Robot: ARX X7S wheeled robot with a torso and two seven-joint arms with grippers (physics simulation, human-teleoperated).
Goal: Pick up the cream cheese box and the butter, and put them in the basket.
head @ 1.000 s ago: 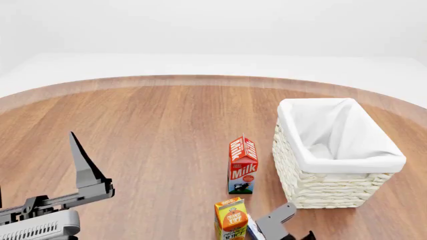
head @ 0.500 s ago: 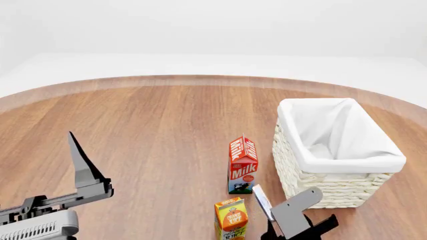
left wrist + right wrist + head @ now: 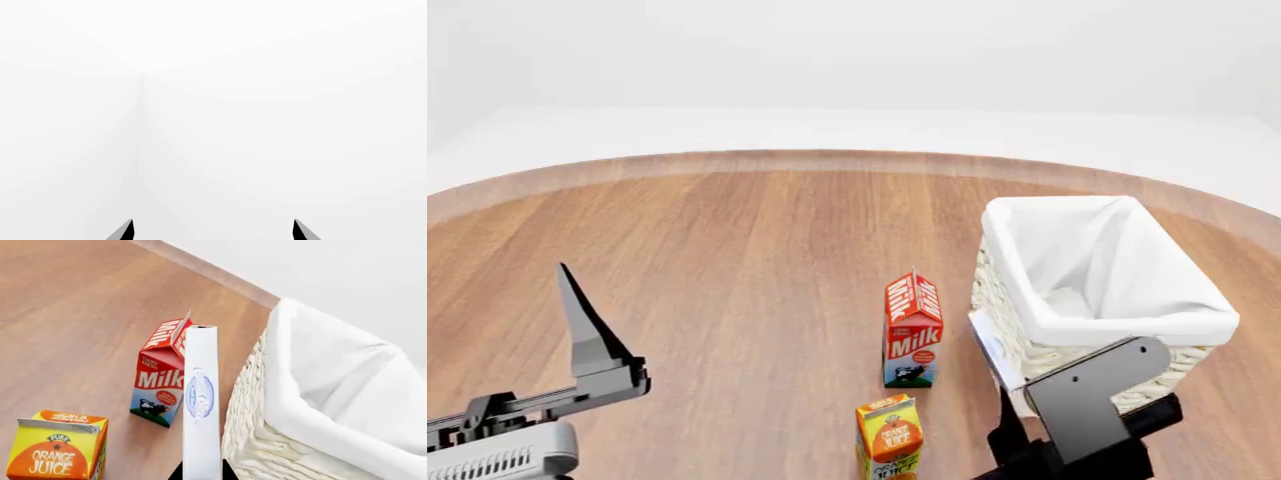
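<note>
My right gripper (image 3: 1014,395) is shut on the cream cheese box (image 3: 201,405), a flat blue and white box seen edge-on. It holds the box (image 3: 989,350) raised just in front of the near left wall of the white wicker basket (image 3: 1094,375). The basket (image 3: 320,390) with its white cloth liner stands at the right. My left gripper (image 3: 587,330) is open and empty at the lower left, its fingertips (image 3: 127,231) pointing at blank white. The butter is out of view.
A red milk carton (image 3: 913,330) stands left of the basket, and it also shows in the right wrist view (image 3: 163,377). An orange juice carton (image 3: 889,436) stands in front of it near the bottom edge. The round wooden table (image 3: 721,250) stretches behind them.
My right gripper has risen from the bottom edge with the cream cheese box and moved right toward the basket. The left gripper has barely shifted.
</note>
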